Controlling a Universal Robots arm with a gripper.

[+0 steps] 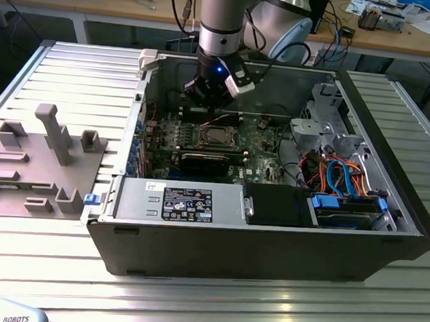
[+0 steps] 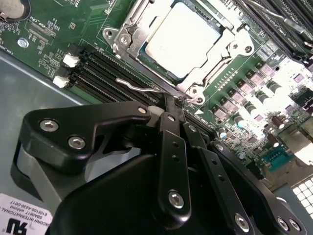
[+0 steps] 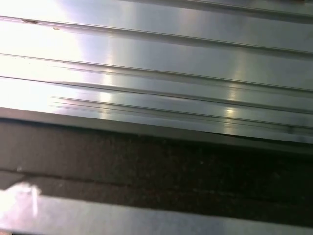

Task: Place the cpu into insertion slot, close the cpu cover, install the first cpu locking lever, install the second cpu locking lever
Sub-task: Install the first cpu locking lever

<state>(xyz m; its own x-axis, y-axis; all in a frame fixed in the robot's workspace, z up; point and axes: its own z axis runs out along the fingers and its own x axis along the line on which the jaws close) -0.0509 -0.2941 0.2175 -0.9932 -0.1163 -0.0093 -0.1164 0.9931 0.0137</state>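
Note:
In the second wrist view the cpu (image 2: pixel 183 39) lies flat in the insertion slot (image 2: pixel 116 38). The silvery cpu cover (image 2: pixel 226 45) is folded down around the chip. A thin wire locking lever (image 2: pixel 136 84) runs along the socket's near side, between it and the black memory slots. My gripper (image 2: pixel 170 102) is shut, and its tip is right by that lever, away from its free end. I cannot tell whether it touches the wire. In the exterior view the gripper (image 1: pixel 211 108) hangs just behind the socket (image 1: pixel 215 137) inside the open computer case.
The case wall (image 1: pixel 268 252) rings the green board (image 1: pixel 263 142). A power supply (image 1: pixel 183 203) sits in front, and a drive cage with cables (image 1: pixel 338 176) is at the exterior view's right. Grey fixture blocks (image 1: pixel 48 151) stand on the ribbed aluminium table (image 3: pixel 156 63).

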